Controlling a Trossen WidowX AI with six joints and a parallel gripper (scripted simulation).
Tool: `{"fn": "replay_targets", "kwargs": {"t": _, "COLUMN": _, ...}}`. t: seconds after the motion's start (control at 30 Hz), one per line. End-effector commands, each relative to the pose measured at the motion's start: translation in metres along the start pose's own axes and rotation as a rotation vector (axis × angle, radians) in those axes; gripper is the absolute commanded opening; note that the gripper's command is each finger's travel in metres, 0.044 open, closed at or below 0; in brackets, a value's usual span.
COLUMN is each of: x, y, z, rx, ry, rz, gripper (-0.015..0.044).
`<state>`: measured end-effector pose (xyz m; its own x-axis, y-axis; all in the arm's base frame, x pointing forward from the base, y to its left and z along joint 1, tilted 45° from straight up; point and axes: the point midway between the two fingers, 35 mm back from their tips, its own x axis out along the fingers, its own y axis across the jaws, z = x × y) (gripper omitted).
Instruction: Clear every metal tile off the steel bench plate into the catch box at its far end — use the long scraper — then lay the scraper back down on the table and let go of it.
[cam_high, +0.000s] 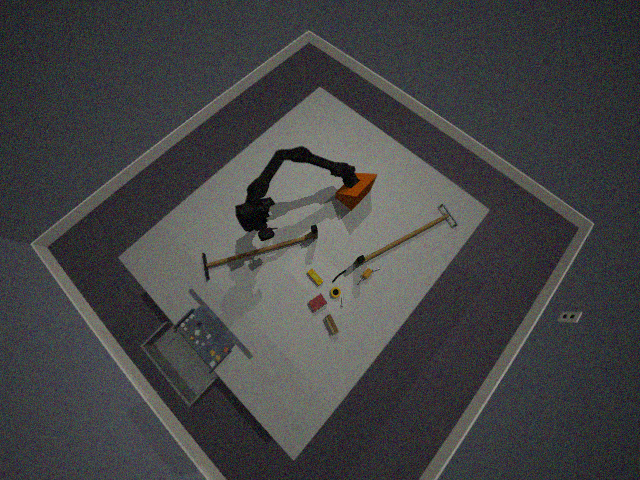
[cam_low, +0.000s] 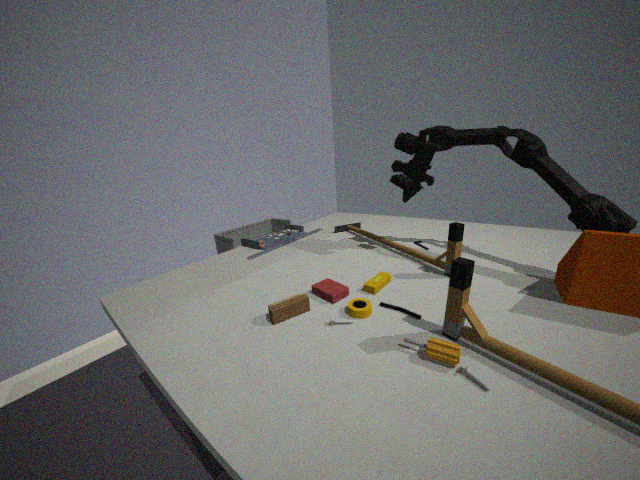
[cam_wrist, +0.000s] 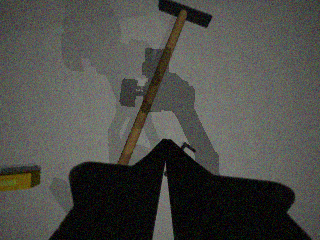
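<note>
My gripper (cam_low: 405, 197) (cam_wrist: 166, 143) is shut and empty, fingers down, well above the table. Below it the long scraper (cam_high: 289, 241) (cam_low: 387, 242) (cam_wrist: 155, 82) lies on the table, with a wooden handle, a wide dark blade towards the plate and an upright black-topped grip at the other end. In the wrist view the fingers hide its grip end. The steel plate (cam_high: 219, 330) (cam_low: 286, 239) at the table's edge carries several small white, yellow and orange tiles. The catch box (cam_high: 180, 356) (cam_low: 224, 241) adjoins its outer end; I see no tiles in it.
A second long tool (cam_high: 405, 237) (cam_low: 547, 367) with a hollow head lies opposite. Near its grip are a yellow block (cam_high: 314, 277) (cam_low: 377, 283), a red block (cam_high: 317, 303) (cam_low: 330, 290), a wooden block (cam_high: 331, 324) (cam_low: 288, 308) and a tape roll. An orange pedestal (cam_low: 604, 273) bears the arm.
</note>
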<state>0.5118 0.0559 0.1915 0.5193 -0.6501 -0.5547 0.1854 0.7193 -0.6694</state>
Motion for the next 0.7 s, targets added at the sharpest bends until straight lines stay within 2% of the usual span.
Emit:
{"fn": "replay_targets", "kwargs": {"t": 0.0, "x": 0.008, "y": 0.000, "z": -0.002, "rx": -0.005, "ry": 0.002, "rz": -0.001, "gripper": 0.0000}}
{"fn": "replay_targets", "kwargs": {"t": 0.67, "x": 0.056, "y": 0.003, "z": -0.016, "rx": -0.003, "ry": 0.005, "rz": 0.003, "gripper": 0.0000}}
